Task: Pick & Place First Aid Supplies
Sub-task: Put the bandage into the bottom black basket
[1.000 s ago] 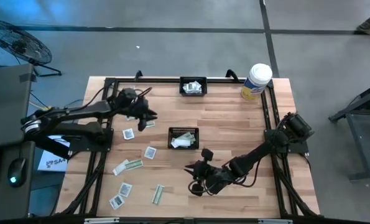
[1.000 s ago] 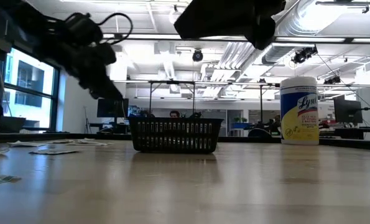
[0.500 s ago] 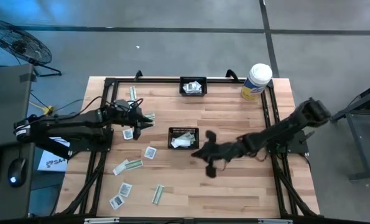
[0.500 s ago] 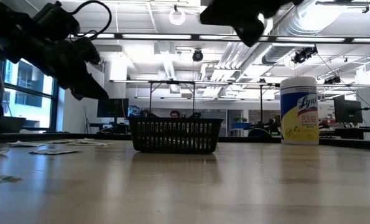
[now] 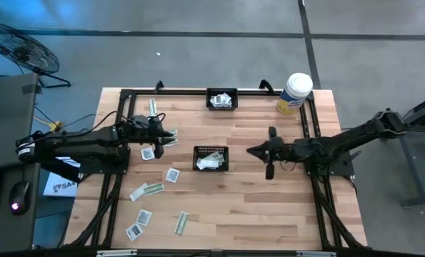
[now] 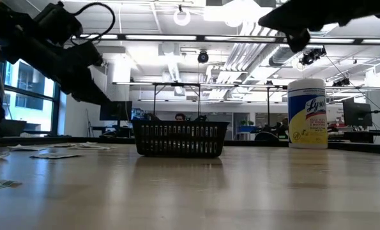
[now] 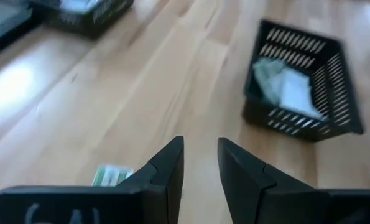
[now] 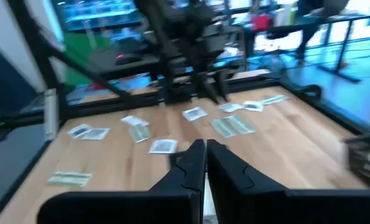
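Observation:
Several first aid packets lie flat on the table's left half: white squares and green-and-white strips. My left gripper hovers narrowly open well above the wood, holding nothing. One green strip lies below its finger. My right gripper hangs shut in the air right of the centre basket. That basket holds packets.
A second black basket with packets stands at the far edge. The white-and-yellow canister stands at the far right corner. A black frame rail runs along the table's sides. Bare wood lies near and right of the centre basket.
My right gripper has risen from low over the table's near middle and swung toward the far right, past the centre basket. My left gripper has barely moved.

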Controlling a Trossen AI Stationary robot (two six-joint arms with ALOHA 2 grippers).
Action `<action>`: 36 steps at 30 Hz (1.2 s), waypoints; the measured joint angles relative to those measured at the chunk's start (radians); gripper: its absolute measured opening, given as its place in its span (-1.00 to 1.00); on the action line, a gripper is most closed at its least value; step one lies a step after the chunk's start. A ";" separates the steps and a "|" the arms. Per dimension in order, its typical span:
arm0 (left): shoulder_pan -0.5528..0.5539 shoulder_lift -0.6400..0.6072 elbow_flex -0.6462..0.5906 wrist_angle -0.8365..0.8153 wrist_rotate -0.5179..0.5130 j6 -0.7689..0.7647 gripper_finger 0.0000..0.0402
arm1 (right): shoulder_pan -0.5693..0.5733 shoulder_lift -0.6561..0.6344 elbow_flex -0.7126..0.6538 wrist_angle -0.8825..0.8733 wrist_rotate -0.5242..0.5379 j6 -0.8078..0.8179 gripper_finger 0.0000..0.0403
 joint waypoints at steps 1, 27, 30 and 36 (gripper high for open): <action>0.000 0.000 0.000 -0.018 -0.012 -0.017 -0.52 | 0.000 -0.022 -0.018 0.000 0.019 0.003 -0.96; -0.035 0.278 0.001 0.080 -0.208 -0.378 -0.06 | 0.001 -0.096 -0.084 -0.005 0.026 0.047 -0.97; -0.114 0.355 0.001 0.143 -0.283 -0.435 -0.10 | 0.001 -0.096 -0.084 -0.005 0.037 0.047 -0.98; -0.248 0.464 0.029 0.152 -0.496 -0.585 -0.15 | 0.001 -0.096 -0.084 -0.005 0.039 0.021 -0.96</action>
